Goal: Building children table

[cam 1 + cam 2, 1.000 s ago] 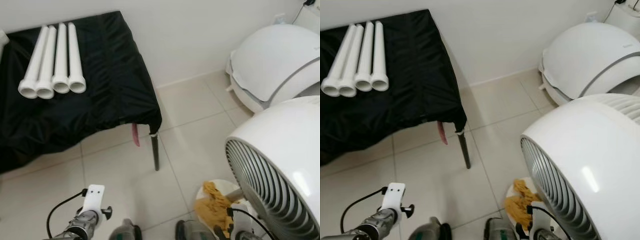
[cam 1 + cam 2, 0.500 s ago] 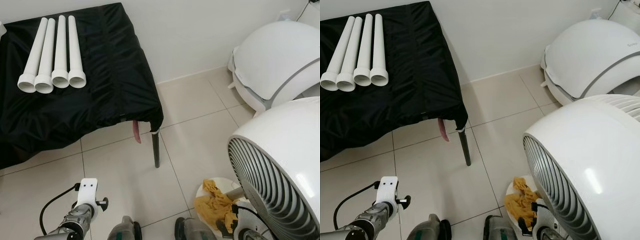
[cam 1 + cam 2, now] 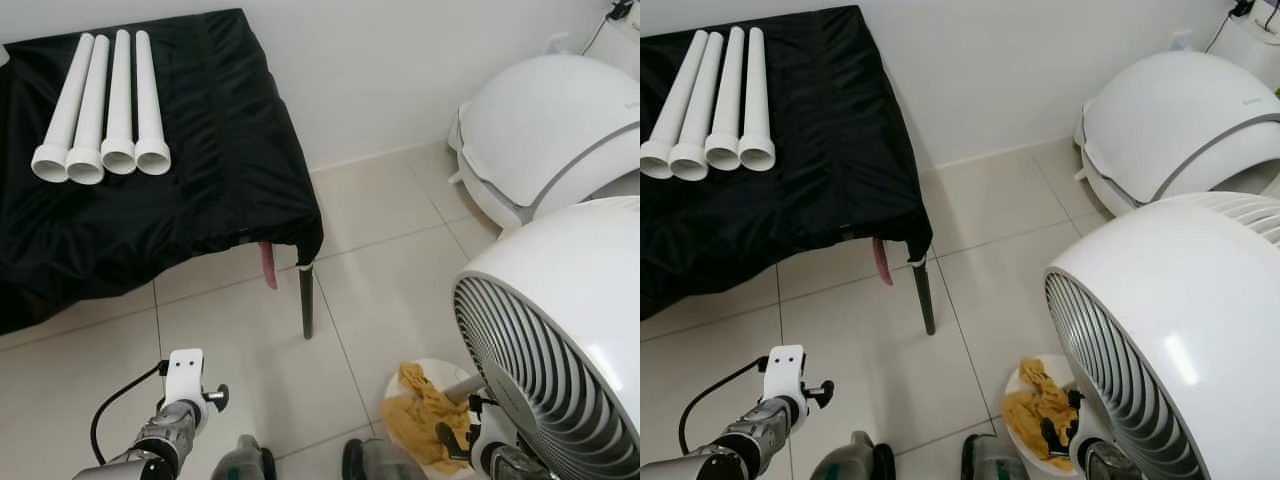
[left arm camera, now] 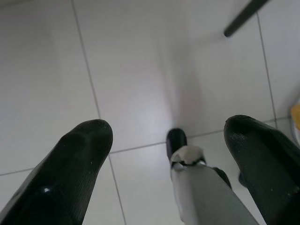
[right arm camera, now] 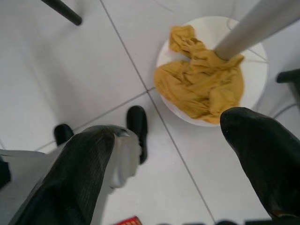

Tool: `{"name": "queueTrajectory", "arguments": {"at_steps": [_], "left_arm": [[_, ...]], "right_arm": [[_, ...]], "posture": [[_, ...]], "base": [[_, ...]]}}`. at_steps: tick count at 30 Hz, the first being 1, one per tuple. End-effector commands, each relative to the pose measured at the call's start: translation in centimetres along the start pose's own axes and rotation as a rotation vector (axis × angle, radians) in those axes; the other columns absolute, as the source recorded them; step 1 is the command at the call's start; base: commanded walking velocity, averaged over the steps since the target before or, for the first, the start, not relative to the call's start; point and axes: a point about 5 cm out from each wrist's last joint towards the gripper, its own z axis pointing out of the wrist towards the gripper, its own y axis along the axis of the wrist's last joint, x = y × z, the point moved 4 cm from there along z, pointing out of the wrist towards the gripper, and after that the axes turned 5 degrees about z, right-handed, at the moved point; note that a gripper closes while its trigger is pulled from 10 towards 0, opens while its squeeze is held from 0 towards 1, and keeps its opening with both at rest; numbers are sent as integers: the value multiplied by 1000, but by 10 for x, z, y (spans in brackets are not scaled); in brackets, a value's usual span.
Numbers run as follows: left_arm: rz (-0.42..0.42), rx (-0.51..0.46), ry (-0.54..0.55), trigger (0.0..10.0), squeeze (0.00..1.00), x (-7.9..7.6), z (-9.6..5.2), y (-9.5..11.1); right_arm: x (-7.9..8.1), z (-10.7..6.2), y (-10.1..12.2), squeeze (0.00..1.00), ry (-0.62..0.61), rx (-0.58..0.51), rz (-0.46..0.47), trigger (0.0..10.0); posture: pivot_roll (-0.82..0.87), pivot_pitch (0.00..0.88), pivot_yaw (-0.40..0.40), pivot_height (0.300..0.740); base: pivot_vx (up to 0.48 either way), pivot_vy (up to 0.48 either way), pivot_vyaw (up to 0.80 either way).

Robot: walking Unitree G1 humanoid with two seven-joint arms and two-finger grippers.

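My fingers on both the left gripper [image 4: 168, 154] and right gripper [image 5: 173, 154] hang spread, empty. The four white legs [image 3: 98, 105] lie on the black-draped table [image 3: 200, 200]; walking there, I might bump the fan [image 3: 560, 340] standing beside it.

Left claw [image 4: 166, 154] and right claw [image 5: 168, 154] hang spread wide.

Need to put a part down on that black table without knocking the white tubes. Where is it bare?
On the black table, the four white tubes lie bunched at the far left. Bare cloth runs between them and the right edge and along the near edge. On the floor, the fan and its base with the yellow cloth crowd the right.
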Motion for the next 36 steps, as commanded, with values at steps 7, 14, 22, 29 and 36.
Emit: {"name": "queueTrajectory", "arguments": {"at_steps": [7,14,22,29,36], "left_arm": [[-48,32,42,10000,0,11,-2,-10],[-69,-21,32,10000,0,7,2,16],[-74,-72,-50,10000,0,-6,4,35],[-59,-105,-76,10000,0,-15,5,44],[-127,-136,-68,10000,0,-16,5,49]], "right_arm": [[1,-1,-7,0,-18,6,49,10000],[0,2,8,0,-22,-35,71,10000],[4,5,22,0,-2,-82,65,10000],[5,6,27,0,3,-95,69,10000],[6,7,35,0,3,-118,52,10000]], "posture": [[-84,0,73,740],[-76,12,61,740],[-56,53,63,740],[-31,81,54,740],[-29,77,53,740]], "base": [[0,0,0],[0,0,0],[0,0,0],[0,0,0],[0,0,0]]}}
